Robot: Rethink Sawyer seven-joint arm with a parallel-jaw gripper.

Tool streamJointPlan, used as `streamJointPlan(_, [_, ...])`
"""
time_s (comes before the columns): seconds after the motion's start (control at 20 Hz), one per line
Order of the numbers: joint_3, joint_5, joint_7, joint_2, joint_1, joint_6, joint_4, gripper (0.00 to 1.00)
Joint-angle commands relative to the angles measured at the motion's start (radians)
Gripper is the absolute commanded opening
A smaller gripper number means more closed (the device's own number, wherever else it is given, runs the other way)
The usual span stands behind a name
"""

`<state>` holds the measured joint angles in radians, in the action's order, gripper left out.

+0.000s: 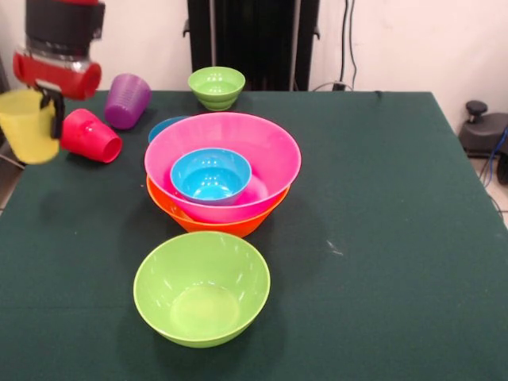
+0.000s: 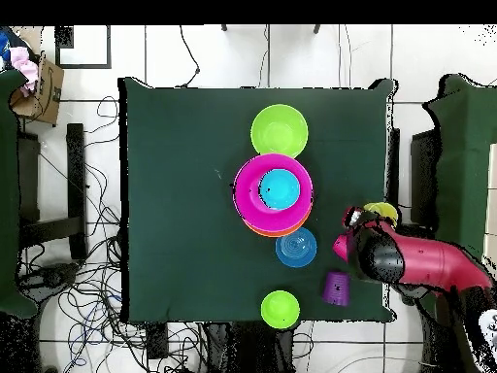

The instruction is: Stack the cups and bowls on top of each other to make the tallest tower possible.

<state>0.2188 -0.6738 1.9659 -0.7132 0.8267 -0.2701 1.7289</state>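
Tower (image 1: pixel 222 178) barely begun: blue bowl (image 1: pixel 210 175) in pink bowl (image 1: pixel 270 147), pink in orange bowl (image 1: pixel 214 225), tabletop (image 1: pixel 381 238) centre. End effector (image 1: pixel 54 111) pinching yellow cup (image 1: pixel 25 127), lifted at tabletop edge. Left loose: red cup (image 1: pixel 90 136) lying sideways, purple cup (image 1: pixel 127 101), both green bowls, second blue bowl.

- The bench (image 1: pixel 397 238) is covered in dark green cloth.
- Directly on it: a medium green bowl (image 1: pixel 202 287), an orange bowl (image 1: pixel 210 224), a blue bowl (image 1: pixel 163 127), a small green bowl (image 1: pixel 217 86).
- A purple cup (image 1: pixel 127 101) lies on its side; a red cup (image 1: pixel 90 136) lies on its side.
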Motion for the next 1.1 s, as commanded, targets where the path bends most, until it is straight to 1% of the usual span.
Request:
streamJointPlan(0.05, [0.128,0.101,-0.138,-0.143,-0.062,-0.269,0.005,0.0])
streamJointPlan(0.25, [0.118,0.125,-0.076,-0.138,-0.108,-0.289,-0.018,0.0])
streamJointPlan(0.45, [0.097,0.157,-0.032,-0.131,-0.151,-0.34,-0.05,0.0])
streamJointPlan(0.65, [0.059,0.159,0.048,-0.092,-0.213,-0.3,-0.076,0.0])
streamJointPlan(0.75, [0.027,0.154,0.106,-0.064,-0.259,-0.264,-0.087,0.0])
streamJointPlan(0.8, [0.004,0.149,0.145,-0.048,-0.292,-0.248,-0.099,0.0])
streamJointPlan(0.85, [-0.01,0.15,0.162,-0.044,-0.309,-0.244,-0.105,0.0])
streamJointPlan(0.95, [-0.042,0.156,0.206,-0.029,-0.359,-0.246,-0.125,0.0])
streamJointPlan(1.1, [-0.086,0.189,0.265,0.006,-0.428,-0.27,-0.17,0.0])
